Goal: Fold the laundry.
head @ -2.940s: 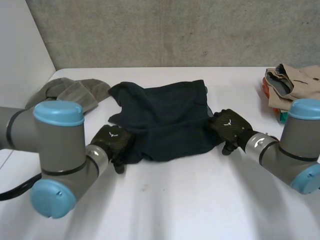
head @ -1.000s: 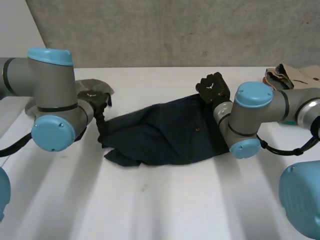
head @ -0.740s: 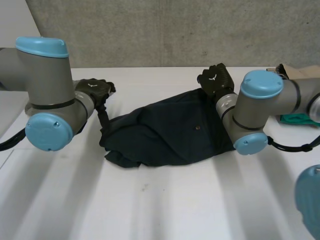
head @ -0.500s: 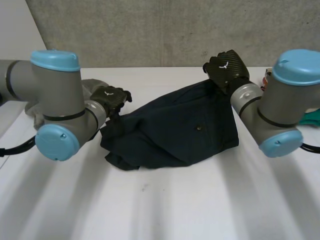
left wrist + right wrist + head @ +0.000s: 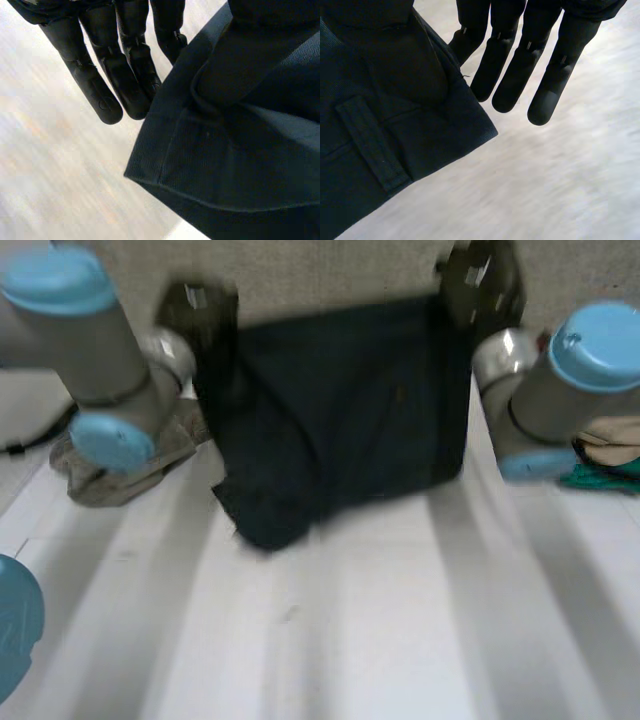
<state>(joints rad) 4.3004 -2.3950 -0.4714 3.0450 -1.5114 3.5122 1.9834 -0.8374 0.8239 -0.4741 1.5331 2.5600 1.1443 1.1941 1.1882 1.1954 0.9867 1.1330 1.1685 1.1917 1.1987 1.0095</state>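
Where it sagged before, the garment [image 5: 340, 400] now hangs, corners pinched by left hand [image 5: 195, 308] and right hand [image 5: 480, 278].

Nothing written, no number and no brand can be read in any view. A small pale mark on the back of the right hand [image 5: 478, 275], upper right of the head view, is too blurred to make out. The dark trousers [image 5: 340, 400] carry no legible label.
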